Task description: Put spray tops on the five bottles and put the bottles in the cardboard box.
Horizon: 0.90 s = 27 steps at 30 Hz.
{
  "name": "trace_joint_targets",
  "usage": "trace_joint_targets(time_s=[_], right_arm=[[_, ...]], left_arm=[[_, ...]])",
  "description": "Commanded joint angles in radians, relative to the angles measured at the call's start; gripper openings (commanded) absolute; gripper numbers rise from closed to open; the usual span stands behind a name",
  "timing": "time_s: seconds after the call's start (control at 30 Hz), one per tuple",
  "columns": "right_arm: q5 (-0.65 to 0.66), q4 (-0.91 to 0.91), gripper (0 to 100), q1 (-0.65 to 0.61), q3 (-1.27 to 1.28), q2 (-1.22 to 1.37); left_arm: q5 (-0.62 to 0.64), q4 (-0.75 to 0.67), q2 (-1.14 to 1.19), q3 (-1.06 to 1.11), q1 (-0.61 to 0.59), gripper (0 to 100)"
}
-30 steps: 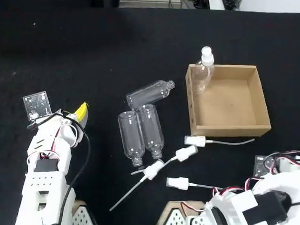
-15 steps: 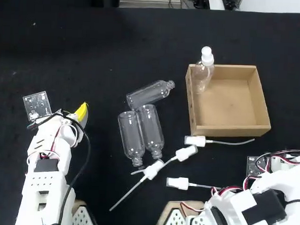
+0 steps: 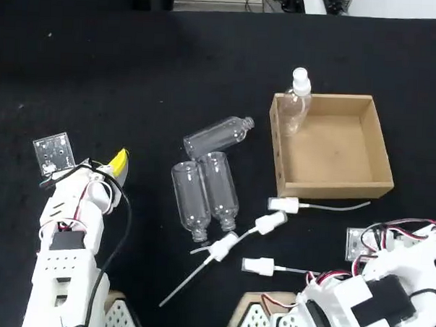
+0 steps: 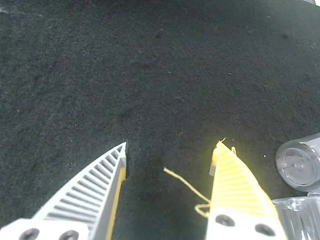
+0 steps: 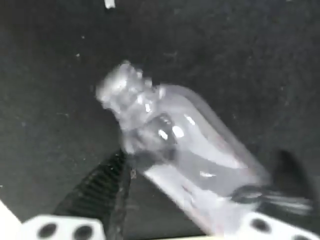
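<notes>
Three clear uncapped bottles (image 3: 206, 179) lie mid-table, and two of them show at the edge of the left wrist view (image 4: 300, 166). One bottle with a spray top (image 3: 297, 100) stands in the cardboard box (image 3: 381, 152), in its far left corner. Several loose spray tops (image 3: 270, 222) with dip tubes lie in front of the box. My left gripper (image 3: 119, 165) rests left of the bottles, open (image 4: 172, 150) over bare cloth. My right gripper (image 5: 200, 200) is open around another uncapped clear bottle (image 5: 175, 150), slantwise between its fingers; the right arm (image 3: 386, 283) sits at the near right.
Black cloth covers the table (image 3: 135, 73). The far strip and the far left hold nothing. A yellow thread (image 4: 187, 186) hangs between my left fingers. The box floor (image 3: 338, 151) is bare apart from the one bottle.
The right arm's wrist has shifted leftward along the table's near edge. The left arm, bottles, spray tops and box have not moved.
</notes>
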Motion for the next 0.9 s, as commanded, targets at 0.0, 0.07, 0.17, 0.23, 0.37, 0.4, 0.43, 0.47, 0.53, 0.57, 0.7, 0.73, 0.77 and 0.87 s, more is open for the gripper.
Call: trace_joint_targets(time_s=[0.0, 0.07, 0.17, 0.23, 0.37, 0.4, 0.43, 0.47, 0.53, 0.57, 0.7, 0.73, 0.77, 0.87], right_arm=[[-0.161, -0.017, 1.3, -0.002, -0.047, -0.015], [-0.278, -0.017, 4.2, -0.002, -0.050, -0.015], [-0.488, -0.017, 5.6, -0.002, -0.058, -0.013], [-0.663, -0.017, 4.1, -0.002, -0.064, -0.008], [-1.002, -0.015, 8.0, 0.000, -0.087, -0.005], [-1.049, -0.015, 11.9, 0.002, -0.088, -0.005], [-1.077, -0.015, 16.4, 0.002, -0.090, -0.005], [-1.092, -0.009, 20.5, 0.002, -0.087, -0.005], [-1.099, -0.008, 27.7, 0.000, -0.076, -0.005], [-1.099, -0.009, 30.2, 0.000, -0.071, -0.005], [-1.097, -0.017, 31.7, 0.000, -0.067, -0.005], [-1.096, -0.017, 31.3, 0.000, -0.067, -0.005], [-1.096, -0.017, 30.9, 0.000, -0.067, -0.005], [-1.088, -0.017, 28.1, 0.000, -0.056, -0.001]], left_arm=[[0.011, -0.025, -0.012, -0.015, 0.005, 26], [0.011, -0.025, -0.012, -0.015, 0.005, 26], [0.011, -0.025, -0.012, -0.015, 0.005, 26], [0.011, -0.025, -0.012, -0.015, 0.005, 26], [0.011, -0.025, -0.012, -0.015, 0.005, 26], [0.011, -0.025, -0.012, -0.015, 0.005, 26], [0.011, -0.025, -0.012, -0.015, 0.007, 26], [0.011, -0.025, -0.012, -0.015, 0.007, 26], [0.011, -0.023, -0.012, -0.015, 0.005, 26], [0.011, -0.023, -0.012, -0.015, 0.005, 26], [0.011, -0.021, -0.012, -0.015, 0.005, 26], [0.011, -0.021, -0.012, -0.015, 0.005, 26], [0.011, -0.021, -0.012, -0.015, 0.005, 26], [0.011, -0.021, -0.012, -0.015, 0.005, 26]])
